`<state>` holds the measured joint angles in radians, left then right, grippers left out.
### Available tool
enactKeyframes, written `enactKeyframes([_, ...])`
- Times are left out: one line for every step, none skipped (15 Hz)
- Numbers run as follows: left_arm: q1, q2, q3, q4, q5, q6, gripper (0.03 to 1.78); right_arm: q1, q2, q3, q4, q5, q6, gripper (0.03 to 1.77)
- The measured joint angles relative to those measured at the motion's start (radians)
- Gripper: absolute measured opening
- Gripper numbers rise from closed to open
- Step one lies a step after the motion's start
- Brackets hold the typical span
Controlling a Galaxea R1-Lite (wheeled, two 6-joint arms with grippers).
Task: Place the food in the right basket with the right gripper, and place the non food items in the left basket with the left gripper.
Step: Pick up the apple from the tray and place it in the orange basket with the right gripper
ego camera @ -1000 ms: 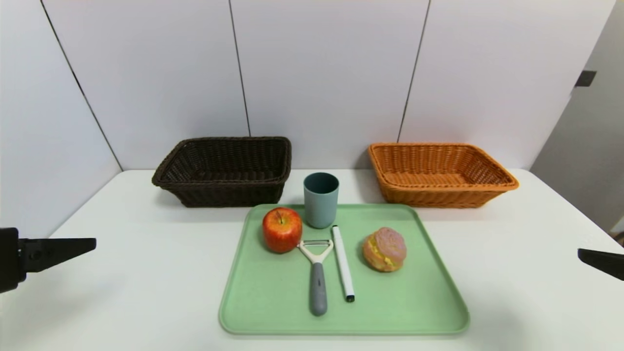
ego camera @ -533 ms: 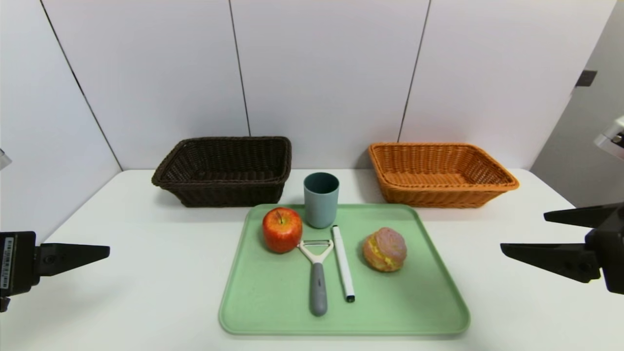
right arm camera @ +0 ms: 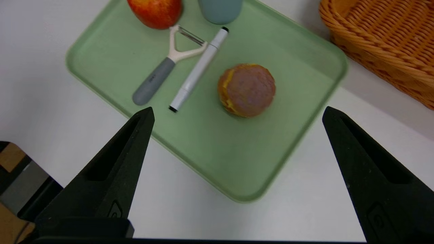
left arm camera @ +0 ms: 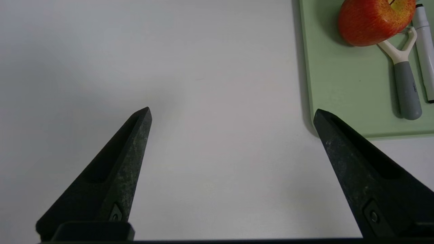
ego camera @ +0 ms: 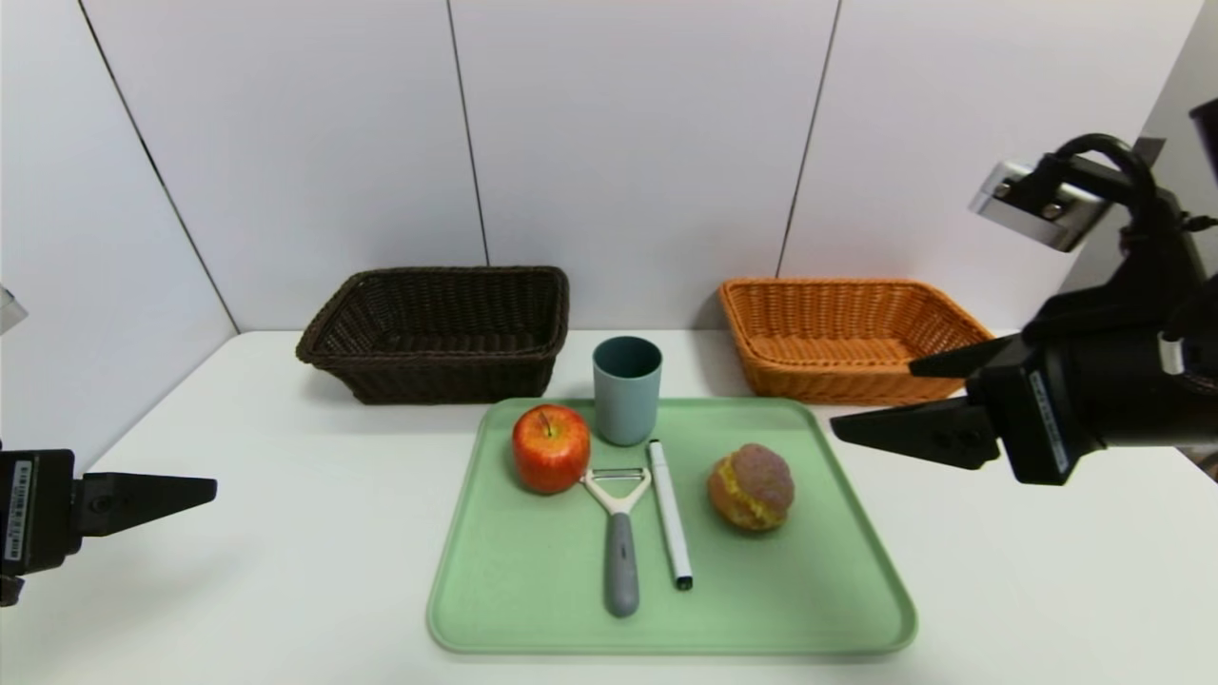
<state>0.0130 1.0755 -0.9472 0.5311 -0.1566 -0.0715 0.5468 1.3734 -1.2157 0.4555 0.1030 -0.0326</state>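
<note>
On the green tray point(ego camera: 790, 590) lie a red apple point(ego camera: 550, 447), a pinkish-brown bun point(ego camera: 751, 486), a white peeler point(ego camera: 618, 533) with a grey handle and a white pen point(ego camera: 669, 514). A teal-grey cup point(ego camera: 626, 390) stands at the tray's far edge. The dark brown left basket point(ego camera: 438, 328) and the orange right basket point(ego camera: 847, 338) stand behind, both with nothing in them. My right gripper point(ego camera: 873, 398) hangs open above the table, just right of the bun point(right arm camera: 246, 88). My left gripper point(left arm camera: 232, 111) is open, well above bare table left of the tray.
The white table point(ego camera: 285, 533) ends at a white panelled wall right behind the baskets. Bare table lies on both sides of the tray and along the front edge. The peeler's head touches the apple point(left arm camera: 374, 20).
My right gripper has come in from the table's right edge and moved left, up to the tray's right side. The left gripper has only edged slightly inward. Nothing on the tray has moved.
</note>
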Motion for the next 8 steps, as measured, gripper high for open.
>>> enactKeyframes([0.000,0.000,0.000,0.001,0.004,0.000,1.69,0.036,0.033,-0.033,0.002,-0.001,0.021,1.71])
enactKeyframes([0.000,0.000,0.000,0.001,0.004,0.000,1.69,0.074,0.070,-0.069,0.007,-0.002,0.047,1.71])
enactKeyframes([0.000,0.000,0.000,0.001,0.005,0.000,1.69,0.108,0.104,-0.101,0.012,-0.003,0.083,1.71])
enactKeyframes([0.000,0.000,0.000,0.005,0.004,0.000,1.69,0.145,0.137,-0.133,0.018,-0.004,0.123,1.71])
enactKeyframes([0.000,0.000,0.000,0.011,0.005,0.000,1.69,0.186,0.172,-0.162,0.030,-0.004,0.163,1.71])
enactKeyframes([0.000,0.000,0.001,0.014,0.005,0.000,1.69,0.224,0.203,-0.185,0.039,-0.004,0.195,1.71])
enactKeyframes([0.000,0.000,0.001,0.018,0.004,0.001,1.69,0.257,0.233,-0.205,0.045,-0.006,0.222,1.71])
enactKeyframes([0.000,0.000,0.002,0.019,0.004,0.001,1.69,0.286,0.266,-0.227,0.047,-0.009,0.247,1.71])
